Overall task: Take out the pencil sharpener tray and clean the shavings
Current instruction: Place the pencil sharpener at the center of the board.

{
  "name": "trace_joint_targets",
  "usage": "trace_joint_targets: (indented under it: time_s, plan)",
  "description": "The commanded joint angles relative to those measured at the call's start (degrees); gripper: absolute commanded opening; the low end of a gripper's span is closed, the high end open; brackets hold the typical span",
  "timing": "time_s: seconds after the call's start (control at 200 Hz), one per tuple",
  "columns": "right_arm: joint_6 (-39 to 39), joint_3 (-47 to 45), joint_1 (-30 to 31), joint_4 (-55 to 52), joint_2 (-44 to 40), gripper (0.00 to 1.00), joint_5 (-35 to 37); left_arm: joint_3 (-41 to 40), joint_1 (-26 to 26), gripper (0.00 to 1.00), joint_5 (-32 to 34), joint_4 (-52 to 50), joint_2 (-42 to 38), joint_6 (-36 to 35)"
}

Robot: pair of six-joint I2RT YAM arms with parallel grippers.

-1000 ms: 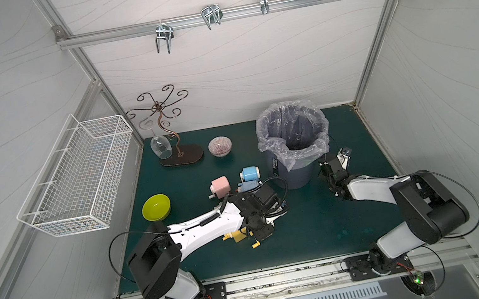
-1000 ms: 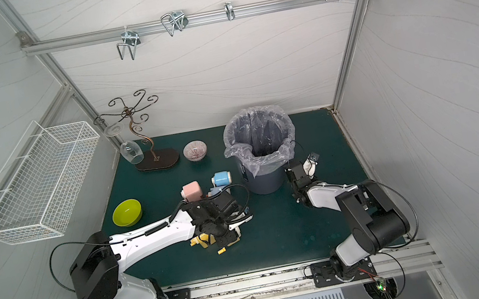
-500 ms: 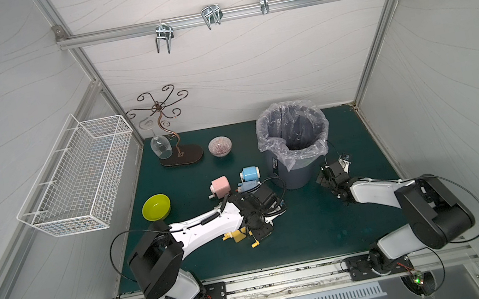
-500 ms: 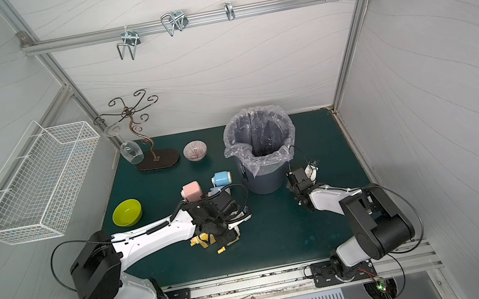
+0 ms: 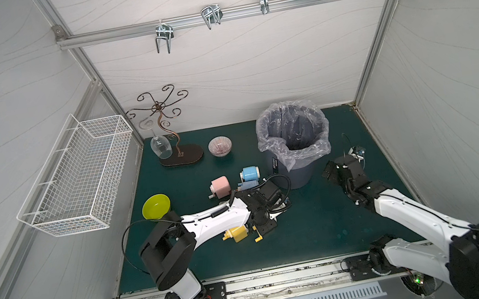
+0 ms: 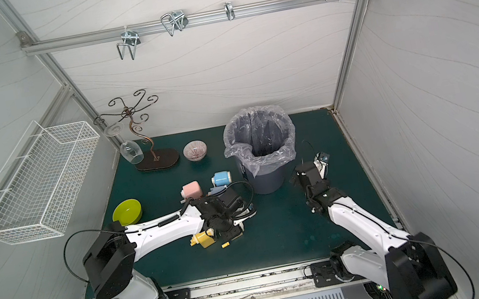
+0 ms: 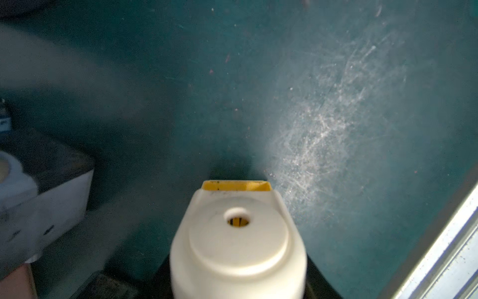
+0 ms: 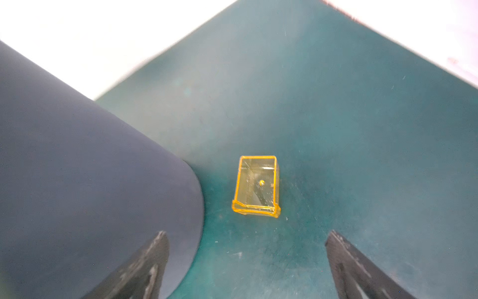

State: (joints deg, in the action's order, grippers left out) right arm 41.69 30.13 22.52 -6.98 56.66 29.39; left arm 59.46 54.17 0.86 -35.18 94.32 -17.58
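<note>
The clear yellow pencil sharpener tray [image 8: 256, 186] stands upright on the green mat beside the bin, apart from my right gripper [image 8: 248, 233], whose black fingers [image 8: 155, 256] are spread wide with nothing between them. Of the shavings I see only a tiny tan fleck [image 8: 261, 182] inside the tray. In both top views the right gripper [image 5: 330, 171] [image 6: 298, 176] sits low, right of the bin, and the tray does not show. My left gripper [image 5: 261, 223] is shut on the yellow sharpener [image 5: 239, 233] [image 6: 205, 238], whose white front face [image 7: 238, 246] fills the lower middle of the left wrist view.
The grey lined bin [image 5: 264, 146] stands close to the right gripper's left finger. A pink sharpener [image 5: 220, 187] and a blue one [image 5: 250, 174] lie behind the left arm. A green bowl [image 5: 156, 206], patterned bowl [image 5: 220, 145], glass stand [image 5: 181, 159] and wire basket [image 5: 80, 181] are at the left.
My right gripper has opened and let go of the tray, which now rests on the mat. The left arm has shifted a little to the right, still holding the yellow sharpener.
</note>
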Motion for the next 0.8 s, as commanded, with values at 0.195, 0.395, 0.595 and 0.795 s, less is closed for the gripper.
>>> trace_joint_targets:
  time_s: [0.195, 0.395, 0.595, 0.795]
  plan:
    - [-3.55, -1.75, -0.7, -8.28, -12.01, 0.95, 0.21, -0.55, -0.12, 0.15, 0.96, 4.58, 1.91, -2.72]
    - [-4.45, -0.43, -0.69, -10.54, -14.05, 0.95, -1.14, -1.2, -0.12, 0.27, 1.77, 4.42, 0.66, -3.24]
    - [-4.69, -0.76, -0.73, -11.54, -15.95, 0.95, -1.7, -1.28, -0.13, 0.5, 1.34, 3.99, -1.0, -3.41]
    - [-5.07, -1.74, -0.73, -12.17, -17.23, 0.94, -1.97, -0.45, -0.11, 0.93, 1.81, 1.92, -3.69, -3.33]
